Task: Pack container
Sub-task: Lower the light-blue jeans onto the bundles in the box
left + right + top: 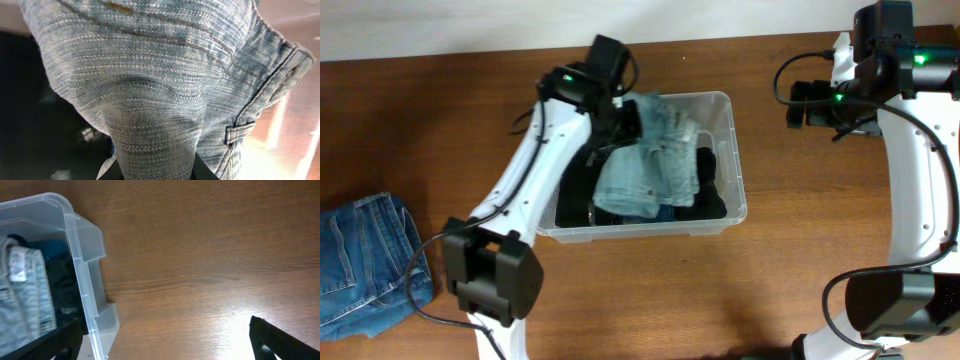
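- step in hand: loading the light denim garment (645, 170) into the container (650, 229). the left gripper (623, 125) has its jaws pinched on a bunched fold of it.
- the container sits directly beneath the left jaws and off to one side of the right gripper (164, 327). the right jaws are spread wide and empty over the bare table (200, 255).
- contents: black clothing (575, 190) underneath, the denim heaped on top.
- next, by judgement: lower, let go, press the heap flat. folded jeans (360, 265) lie far from both jaws, likely unpacked.
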Robot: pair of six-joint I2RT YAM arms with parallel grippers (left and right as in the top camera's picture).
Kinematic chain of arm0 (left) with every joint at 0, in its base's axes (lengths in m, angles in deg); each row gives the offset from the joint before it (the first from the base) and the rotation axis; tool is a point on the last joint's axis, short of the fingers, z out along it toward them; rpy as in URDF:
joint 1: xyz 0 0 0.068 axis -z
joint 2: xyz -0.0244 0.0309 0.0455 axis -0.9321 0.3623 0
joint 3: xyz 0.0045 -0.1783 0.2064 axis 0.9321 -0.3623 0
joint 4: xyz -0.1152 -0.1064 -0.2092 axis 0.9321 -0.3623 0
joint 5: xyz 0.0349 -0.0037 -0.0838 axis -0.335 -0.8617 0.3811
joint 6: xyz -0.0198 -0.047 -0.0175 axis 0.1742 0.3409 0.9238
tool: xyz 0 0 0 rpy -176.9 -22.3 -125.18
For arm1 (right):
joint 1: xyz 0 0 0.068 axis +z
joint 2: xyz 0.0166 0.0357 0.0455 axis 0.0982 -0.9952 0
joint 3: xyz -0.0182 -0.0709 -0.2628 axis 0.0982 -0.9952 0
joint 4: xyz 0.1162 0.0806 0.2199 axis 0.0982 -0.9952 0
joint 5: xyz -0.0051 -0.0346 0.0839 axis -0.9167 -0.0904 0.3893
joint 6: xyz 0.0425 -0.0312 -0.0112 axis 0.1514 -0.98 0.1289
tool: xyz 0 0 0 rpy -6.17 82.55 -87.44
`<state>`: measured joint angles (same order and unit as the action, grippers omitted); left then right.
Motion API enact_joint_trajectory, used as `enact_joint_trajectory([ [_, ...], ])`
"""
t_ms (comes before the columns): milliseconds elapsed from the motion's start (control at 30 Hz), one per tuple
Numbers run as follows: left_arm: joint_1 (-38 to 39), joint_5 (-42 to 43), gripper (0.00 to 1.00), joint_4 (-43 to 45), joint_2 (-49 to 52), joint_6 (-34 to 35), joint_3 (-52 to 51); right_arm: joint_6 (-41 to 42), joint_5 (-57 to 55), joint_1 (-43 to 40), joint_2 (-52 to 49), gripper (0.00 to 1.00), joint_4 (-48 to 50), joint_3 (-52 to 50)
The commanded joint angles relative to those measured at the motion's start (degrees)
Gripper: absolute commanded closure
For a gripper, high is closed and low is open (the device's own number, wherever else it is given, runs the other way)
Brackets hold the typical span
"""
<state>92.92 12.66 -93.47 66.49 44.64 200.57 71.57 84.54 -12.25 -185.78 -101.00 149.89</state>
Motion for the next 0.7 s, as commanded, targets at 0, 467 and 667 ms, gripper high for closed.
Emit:
enact_joint_trajectory([
  [0, -1.66, -0.85, 1.0, -1.2, -2.97, -1.99, -0.52, 0.0, -0.26, -0.22, 0.52, 0.01, 0.04, 0.37],
  [467, -1.86, -9.33, 1.0, -0.04, -2.86, -2.8, -6.47, 0.0, -0.26, -0.22, 0.52, 0.02, 0.04, 0.37],
  [667, -1.86, -17.42, 0.99, 0.2, -2.86, -3.21, -8.59, 0.0, -0.26, -0.22, 0.52, 0.01, 0.07, 0.37],
])
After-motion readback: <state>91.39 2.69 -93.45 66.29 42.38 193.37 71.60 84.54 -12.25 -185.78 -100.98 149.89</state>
